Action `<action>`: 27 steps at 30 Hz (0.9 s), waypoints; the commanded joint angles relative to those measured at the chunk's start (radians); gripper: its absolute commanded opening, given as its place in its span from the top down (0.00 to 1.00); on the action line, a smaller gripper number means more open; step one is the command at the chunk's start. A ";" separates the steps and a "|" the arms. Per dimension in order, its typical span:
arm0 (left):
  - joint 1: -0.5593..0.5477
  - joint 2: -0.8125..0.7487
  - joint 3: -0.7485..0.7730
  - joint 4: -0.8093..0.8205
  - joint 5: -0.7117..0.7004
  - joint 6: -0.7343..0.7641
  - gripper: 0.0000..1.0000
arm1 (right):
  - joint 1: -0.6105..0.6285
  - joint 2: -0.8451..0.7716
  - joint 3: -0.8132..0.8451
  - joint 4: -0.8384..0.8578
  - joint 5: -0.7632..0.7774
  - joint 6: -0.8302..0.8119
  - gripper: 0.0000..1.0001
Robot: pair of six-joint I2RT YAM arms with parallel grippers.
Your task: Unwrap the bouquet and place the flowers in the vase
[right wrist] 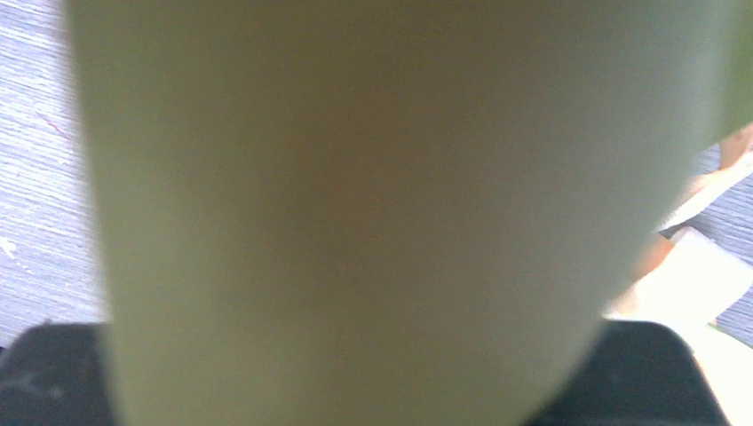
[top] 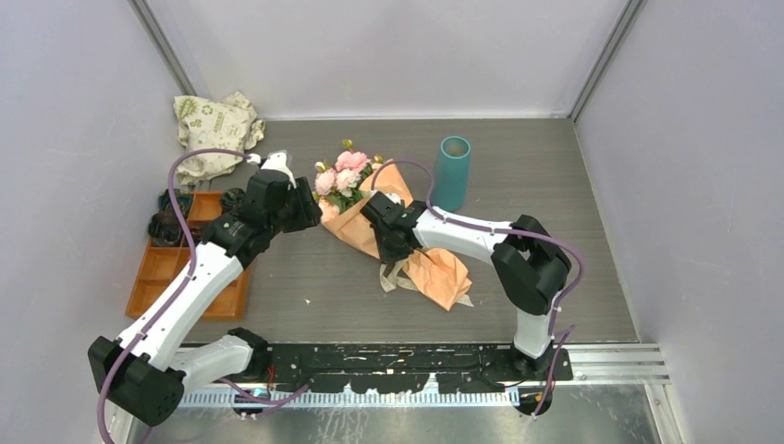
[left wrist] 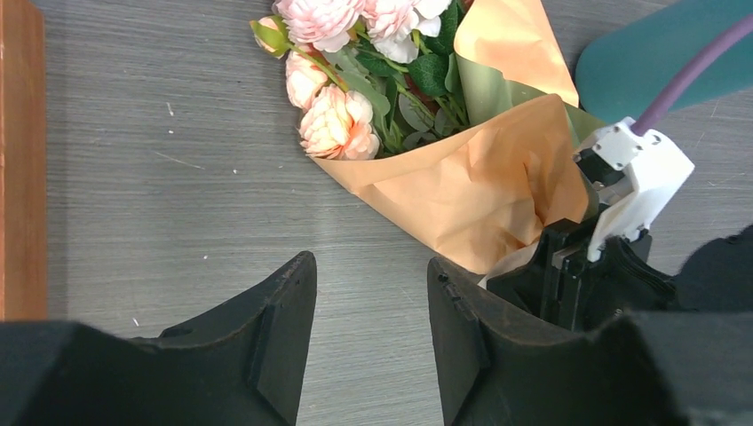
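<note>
One bouquet (top: 442,274): orange cone, pink-peach blooms (top: 342,174); left fingers (left wrist: 275,337) wide, right fingers (top: 396,252) on it, grip unclear.

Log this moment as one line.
phase: unwrap not done | bouquet: lying flat, wrapped | left gripper: open, empty, near flowers | right gripper: on wrap, grip unclear | vase: upright, no flowers

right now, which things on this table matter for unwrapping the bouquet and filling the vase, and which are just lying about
For the job:
bouquet in orange paper
pink flowers
teal vase

Just lying about:
leaf-printed cloth bag
orange tray
dark green rosettes in that tray
</note>
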 commanded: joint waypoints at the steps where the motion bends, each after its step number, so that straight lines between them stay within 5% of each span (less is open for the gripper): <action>1: 0.004 -0.011 -0.001 0.022 0.001 0.009 0.51 | 0.000 0.023 0.053 0.030 0.026 0.003 0.80; 6: 0.004 -0.023 -0.010 0.036 0.028 0.017 0.58 | 0.000 -0.003 0.098 -0.002 0.067 -0.007 0.99; 11: 0.003 -0.005 -0.065 0.147 0.158 0.002 0.75 | -0.001 -0.085 0.134 -0.031 0.101 -0.016 0.99; 19: -0.018 0.104 -0.132 0.350 0.303 -0.063 0.79 | 0.000 -0.196 0.206 -0.083 0.113 -0.036 0.99; 27: -0.028 0.163 -0.112 0.357 0.255 -0.063 0.82 | -0.001 -0.153 0.223 -0.075 0.054 -0.033 0.99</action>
